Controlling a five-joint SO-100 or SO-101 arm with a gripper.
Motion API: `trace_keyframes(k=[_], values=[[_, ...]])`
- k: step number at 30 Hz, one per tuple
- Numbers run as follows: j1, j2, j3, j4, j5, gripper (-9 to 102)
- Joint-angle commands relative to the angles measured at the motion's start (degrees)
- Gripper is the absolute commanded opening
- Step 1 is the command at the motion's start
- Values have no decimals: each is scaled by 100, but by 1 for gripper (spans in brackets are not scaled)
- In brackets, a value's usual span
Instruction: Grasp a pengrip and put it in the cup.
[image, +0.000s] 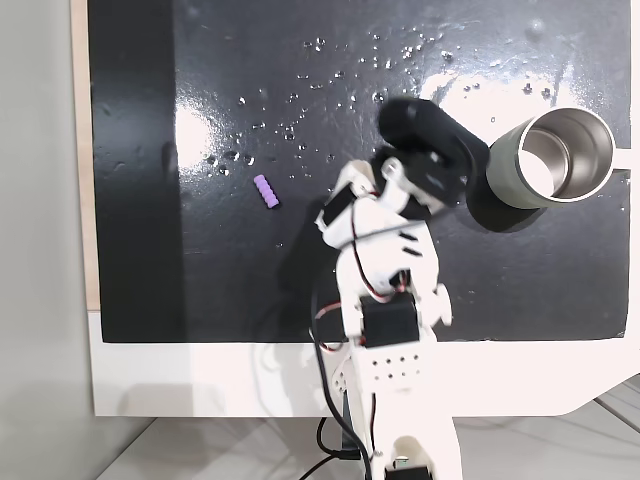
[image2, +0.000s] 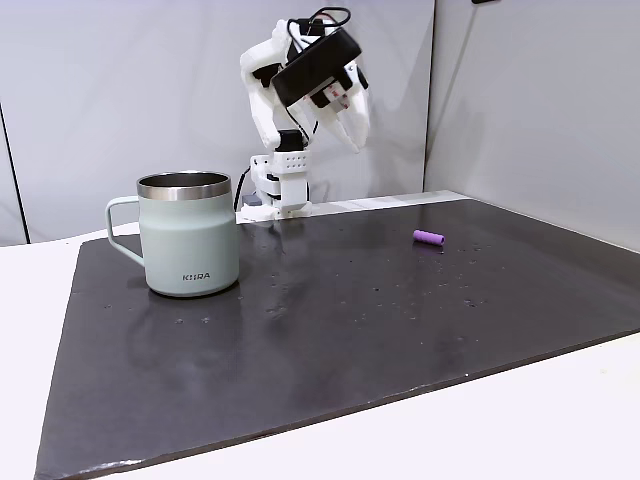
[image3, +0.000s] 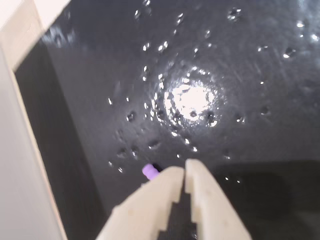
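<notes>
In the wrist view the gripper (image3: 184, 167) sits at bottom centre, its jaws pressed together and holding nothing. The pengrip (image3: 148, 171) lies on the black mat (image3: 240, 75) just left of the tips. In a fixed view, the cup (image2: 190, 235) stands at left, well apart.

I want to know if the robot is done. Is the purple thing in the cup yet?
Not yet. The pengrip lies out on the black mat, far from the cup, which looks empty inside.
</notes>
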Motion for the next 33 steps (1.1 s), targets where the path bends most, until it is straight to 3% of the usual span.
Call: trace_keyframes(k=[1, 12, 21, 33], values=[[-334, -756, -1679, 501, -791, 5], [-1213, -1995, -2707, 1538, -2795, 27], [-1521, -2681, -2663, 1556, -3779, 28], [-1907, -4395, -3111, 1354, -3858, 28]])
